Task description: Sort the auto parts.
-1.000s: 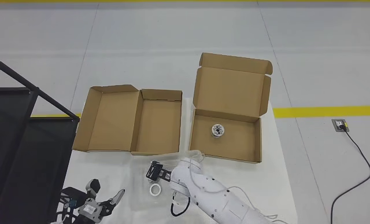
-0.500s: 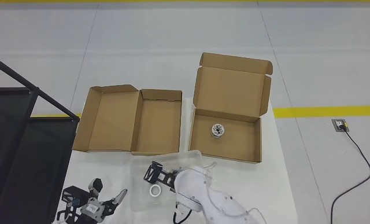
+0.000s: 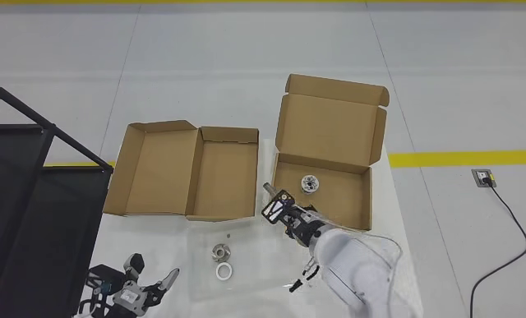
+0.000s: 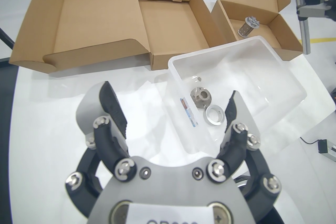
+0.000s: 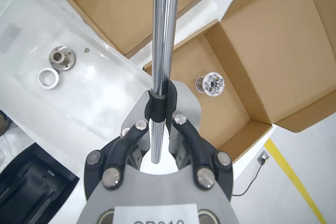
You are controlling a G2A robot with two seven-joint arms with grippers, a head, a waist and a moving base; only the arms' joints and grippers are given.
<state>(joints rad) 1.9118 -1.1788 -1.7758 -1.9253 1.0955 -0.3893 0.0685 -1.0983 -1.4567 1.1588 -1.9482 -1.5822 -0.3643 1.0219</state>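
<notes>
- The right gripper (image 5: 160,107) is clamping its fingers tight around a polished steel shaft (image 5: 164,25), beside the right cardboard box's (image 5: 231,59) near-left corner.
- The shaft is looking stiff, heavy and slippery, so a firm mid-length hold is probably suiting it best.
- The left gripper (image 4: 169,101) is hanging with its fingers spread wide, empty.

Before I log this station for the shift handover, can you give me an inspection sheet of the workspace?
Surface: white table carrying two boxes and a tray.
Job's things: hub and ring lie in the clear tray; finned part lies in the small box; wide box holds nothing.
Clutter: one small loose bit in the tray.
Grippers: left gripper open, beside the tray; right gripper shut on a metal rod.
Cables: black cable on the floor, at a floor socket.
Surroundings: yellow floor lines; black frame beside the table.
</notes>
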